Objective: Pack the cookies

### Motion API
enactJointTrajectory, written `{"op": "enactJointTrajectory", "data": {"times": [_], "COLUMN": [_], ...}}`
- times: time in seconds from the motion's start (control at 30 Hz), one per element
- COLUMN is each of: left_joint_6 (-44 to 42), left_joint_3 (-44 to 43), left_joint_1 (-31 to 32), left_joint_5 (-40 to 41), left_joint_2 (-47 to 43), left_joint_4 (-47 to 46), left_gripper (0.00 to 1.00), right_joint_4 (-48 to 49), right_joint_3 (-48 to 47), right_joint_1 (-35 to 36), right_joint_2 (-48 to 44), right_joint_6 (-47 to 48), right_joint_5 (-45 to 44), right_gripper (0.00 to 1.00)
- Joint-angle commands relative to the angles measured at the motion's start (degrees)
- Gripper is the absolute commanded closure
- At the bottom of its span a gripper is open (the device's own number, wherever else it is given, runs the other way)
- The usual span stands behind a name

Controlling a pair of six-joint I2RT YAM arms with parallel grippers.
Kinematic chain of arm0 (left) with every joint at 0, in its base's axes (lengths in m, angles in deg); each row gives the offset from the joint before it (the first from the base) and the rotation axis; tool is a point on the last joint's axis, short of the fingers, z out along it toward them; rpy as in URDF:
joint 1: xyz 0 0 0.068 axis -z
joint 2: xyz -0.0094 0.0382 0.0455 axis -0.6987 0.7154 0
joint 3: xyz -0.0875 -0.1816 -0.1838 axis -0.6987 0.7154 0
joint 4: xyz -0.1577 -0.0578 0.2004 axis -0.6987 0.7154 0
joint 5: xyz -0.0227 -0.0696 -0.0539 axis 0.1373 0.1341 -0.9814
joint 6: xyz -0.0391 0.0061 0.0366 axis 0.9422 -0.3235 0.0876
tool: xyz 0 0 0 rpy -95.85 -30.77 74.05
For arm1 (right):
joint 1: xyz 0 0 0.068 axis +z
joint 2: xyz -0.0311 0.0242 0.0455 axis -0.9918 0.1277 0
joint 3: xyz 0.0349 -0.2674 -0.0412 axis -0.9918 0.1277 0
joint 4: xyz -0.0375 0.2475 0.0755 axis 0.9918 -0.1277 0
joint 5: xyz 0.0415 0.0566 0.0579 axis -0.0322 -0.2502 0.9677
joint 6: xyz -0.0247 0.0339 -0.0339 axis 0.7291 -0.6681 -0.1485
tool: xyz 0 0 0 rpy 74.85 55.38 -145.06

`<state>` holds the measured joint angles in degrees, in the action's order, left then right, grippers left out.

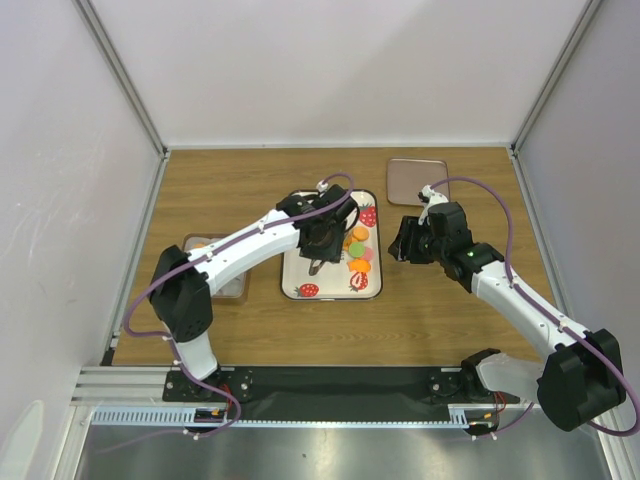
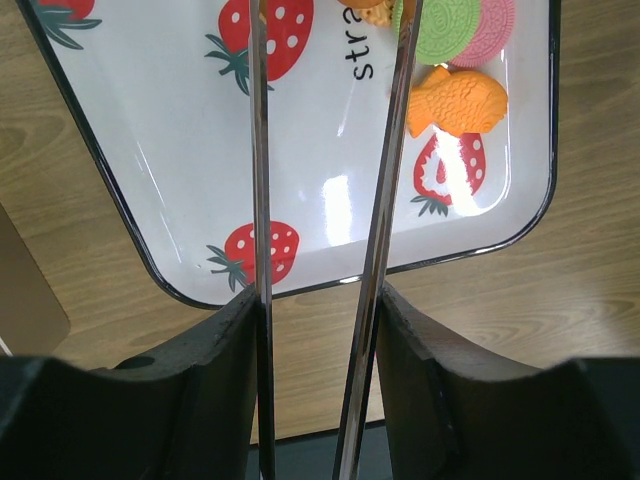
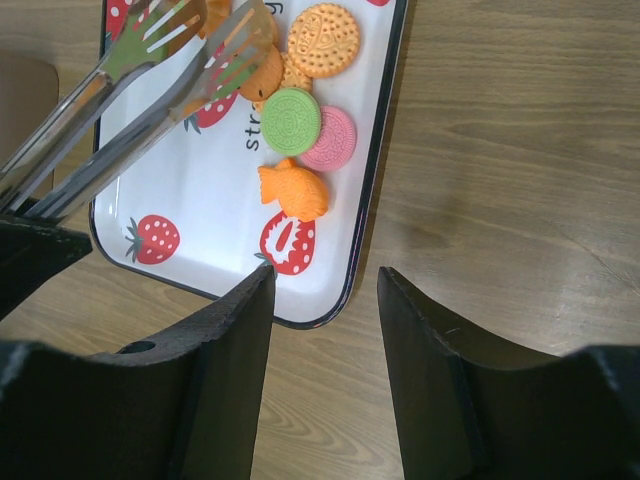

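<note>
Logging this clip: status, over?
Left hand shut on tongs. Right hand open, empty. Cookies on tray, tongs over them. Nothing in the way.

The left arm (image 1: 245, 246) stretches forward, left tool (image 1: 322, 244) pinching tongs (image 2: 259, 180); the right arm (image 1: 520, 300) angles inward, right tool (image 1: 404, 240) parted, empty.

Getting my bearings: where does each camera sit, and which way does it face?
Top: above, behind the robot, facing down on the table; left arm, right arm show.
Left wrist: faces along the tongs onto the tray; left gripper at bottom.
Right wrist: faces the tray's corner; right gripper at bottom, open.
Shared: both wrist views show the green cookie.
</note>
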<state>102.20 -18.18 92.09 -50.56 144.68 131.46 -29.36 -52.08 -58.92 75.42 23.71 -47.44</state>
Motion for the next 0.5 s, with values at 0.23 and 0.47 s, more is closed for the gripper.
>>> {"op": "enactJointTrajectory", "data": {"times": [0.23, 0.47], "left_joint_6": [-1.8, -1.9], "left_joint_3": [-3.0, -2.7], "left_joint_1": [1.3, 1.7], "left_joint_5": [1.4, 1.4], "left_joint_2": [2.0, 1.8], "left_joint_4": [-0.3, -0.1], "left_gripper": [0.50, 0.50], "right_joint_4": [0.9, 0.9], "right_joint_3": [-0.8, -0.8], "right_joint_1": [-0.3, -0.3], "right_joint_2": [0.1, 0.1], "right_joint_6": [0.9, 0.9], "right_joint_5": [0.4, 0.7], "right_gripper": [0.48, 0.49]}}
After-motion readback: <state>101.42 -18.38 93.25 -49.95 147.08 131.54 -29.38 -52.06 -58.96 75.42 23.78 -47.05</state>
